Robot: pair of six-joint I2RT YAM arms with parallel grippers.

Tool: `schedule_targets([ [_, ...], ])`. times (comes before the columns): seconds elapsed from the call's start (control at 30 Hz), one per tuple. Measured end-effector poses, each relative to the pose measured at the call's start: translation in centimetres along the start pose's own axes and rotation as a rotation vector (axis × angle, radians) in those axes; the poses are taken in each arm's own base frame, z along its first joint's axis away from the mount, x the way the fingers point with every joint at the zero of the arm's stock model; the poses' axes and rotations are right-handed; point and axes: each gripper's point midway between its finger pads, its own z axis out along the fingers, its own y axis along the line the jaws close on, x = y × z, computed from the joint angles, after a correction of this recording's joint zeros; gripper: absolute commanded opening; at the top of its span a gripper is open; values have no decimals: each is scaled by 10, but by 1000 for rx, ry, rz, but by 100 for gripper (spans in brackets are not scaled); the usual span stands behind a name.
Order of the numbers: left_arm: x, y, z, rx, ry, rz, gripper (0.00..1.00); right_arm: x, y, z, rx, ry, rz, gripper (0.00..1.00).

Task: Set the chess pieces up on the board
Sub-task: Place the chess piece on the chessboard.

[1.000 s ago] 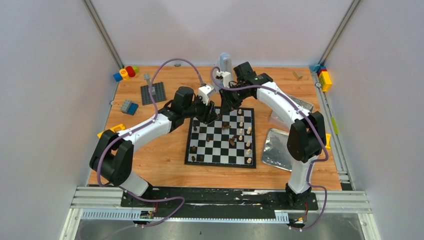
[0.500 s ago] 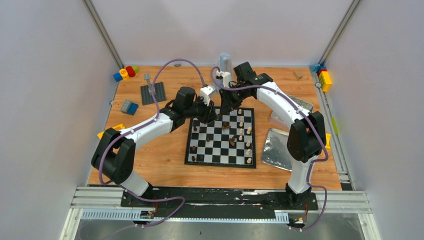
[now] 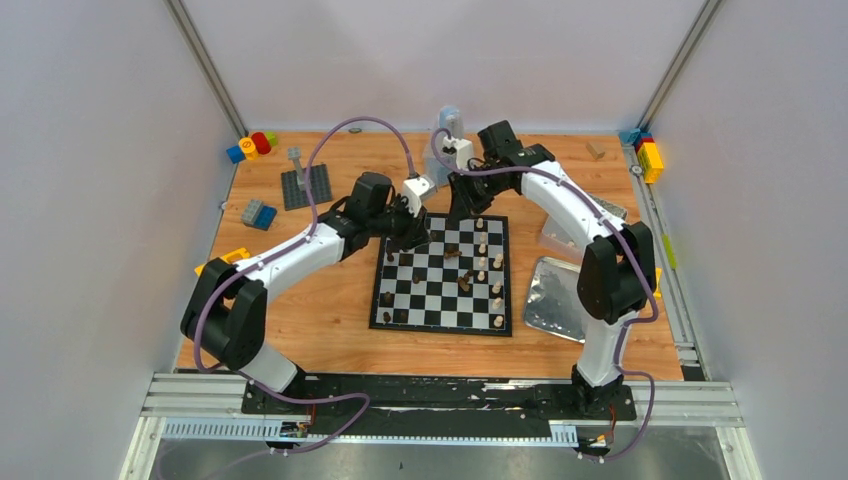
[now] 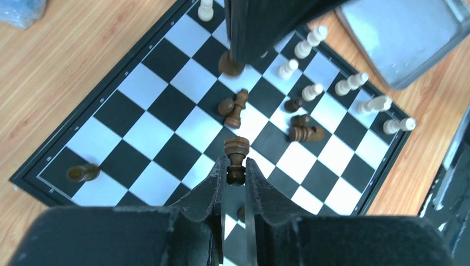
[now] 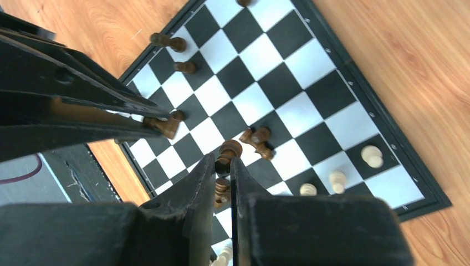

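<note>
The board (image 3: 430,300) lies at mid-table. My left gripper (image 4: 235,166) is shut on a dark brown pawn (image 4: 236,149), gripped at its head with the base pointing away, above the board (image 4: 138,133). My right gripper (image 5: 223,163) is shut on another dark brown piece (image 5: 228,149) over the board (image 5: 288,83). From above, both grippers, left (image 3: 418,232) and right (image 3: 462,212), hang close together over the board's far edge. Fallen dark pieces (image 4: 233,108) lie mid-board. Cream pieces (image 3: 497,290) stand along its right side, and a dark pawn (image 4: 82,173) stands near a corner.
A silver tray (image 3: 555,295) lies right of the board. A grey studded baseplate (image 3: 305,186) and coloured blocks (image 3: 252,145) sit at the back left, more blocks (image 3: 650,157) at the back right. A clear container (image 3: 450,122) stands behind the grippers.
My left gripper has closed on the dark pawn. The right arm has shifted slightly toward the back, still holding its piece.
</note>
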Motion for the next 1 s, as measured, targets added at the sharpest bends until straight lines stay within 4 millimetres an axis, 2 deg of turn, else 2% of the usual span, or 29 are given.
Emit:
schedule_targets([
  [0.1,5,4,-6,-18,50,49,2,4,-14,-9,24,-11,24,0],
  [0.23,2,13,-17,-63,124,128,3,17,-24,-25,62,-18,50,0],
  [0.37,-6,30,-19,-113,212,188,5,21,-22,-38,83,-41,30,0],
  [0.43,-3,41,-15,-132,282,200,7,21,-20,-44,92,-58,6,0],
  [0.7,40,68,1,-140,590,168,8,30,-16,-57,122,-88,-46,0],
  [1.0,71,72,2,-103,780,107,12,39,-21,-65,146,-101,-45,0],
])
